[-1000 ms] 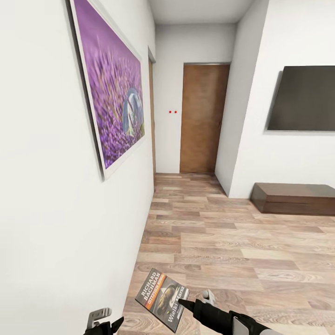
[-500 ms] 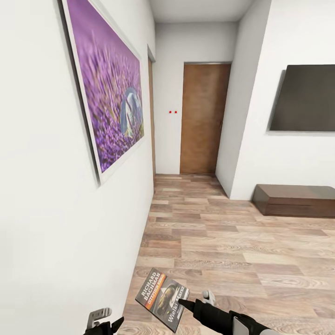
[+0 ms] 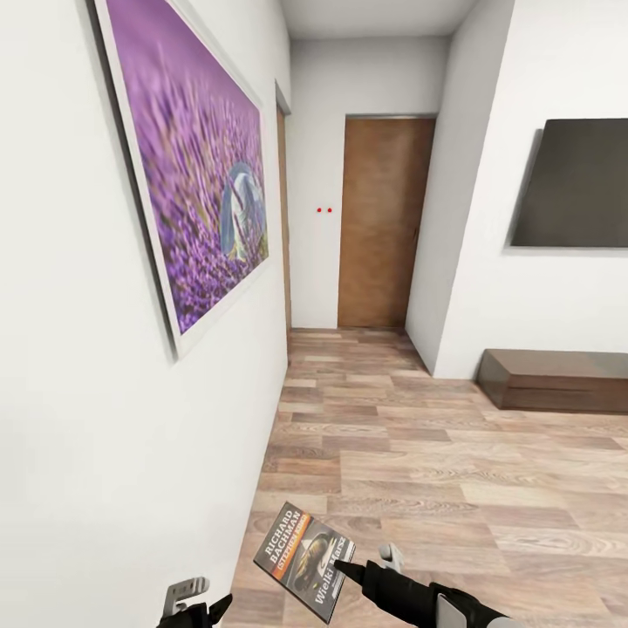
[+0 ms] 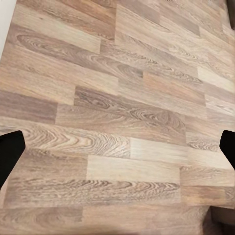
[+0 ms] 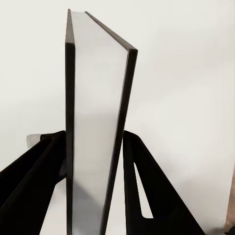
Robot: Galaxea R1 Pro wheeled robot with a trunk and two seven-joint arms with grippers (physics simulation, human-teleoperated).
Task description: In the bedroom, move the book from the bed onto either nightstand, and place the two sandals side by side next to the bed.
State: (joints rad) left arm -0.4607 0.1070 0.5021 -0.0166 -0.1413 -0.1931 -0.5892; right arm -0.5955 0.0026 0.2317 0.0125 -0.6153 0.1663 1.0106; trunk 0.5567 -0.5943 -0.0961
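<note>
- right gripper [image 3: 342,569] clamped on the book [image 3: 304,560], carried above the wood floor [image 3: 453,471]
- left gripper [image 4: 117,152] fingers spread wide, holding nothing

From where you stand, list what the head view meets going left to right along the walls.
Purple lavender picture → two red dots → brown wooden door → dark wall screen above a low dark wooden bench.
</note>
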